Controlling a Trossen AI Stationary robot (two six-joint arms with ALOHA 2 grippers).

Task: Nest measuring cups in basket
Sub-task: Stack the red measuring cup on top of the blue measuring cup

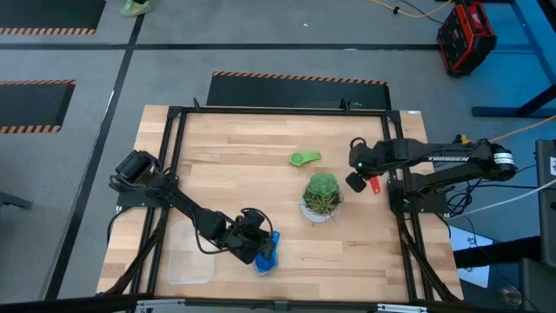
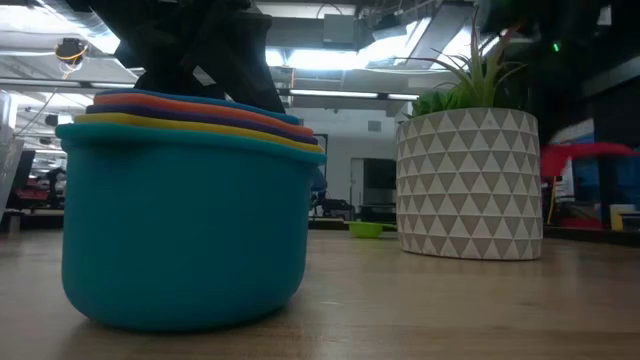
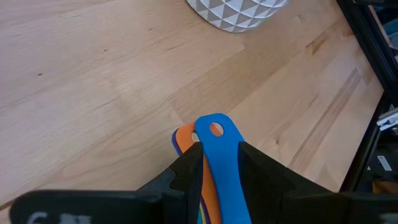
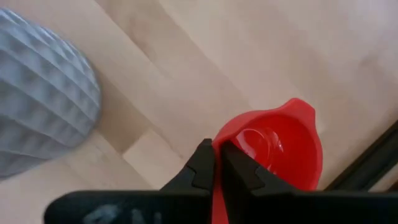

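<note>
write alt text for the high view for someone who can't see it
Seen from above, the left gripper is gripping a stack of nested blue plastic measuring cups beside a clear plastic rectangular basket on a wooden table. The right gripper is shut on a small red cup, near a green potted plant and a loose green cup.

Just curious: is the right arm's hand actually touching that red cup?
Touching. In the right wrist view the right hand has its two dark fingers pinched shut on the rim of the red cup.
</note>
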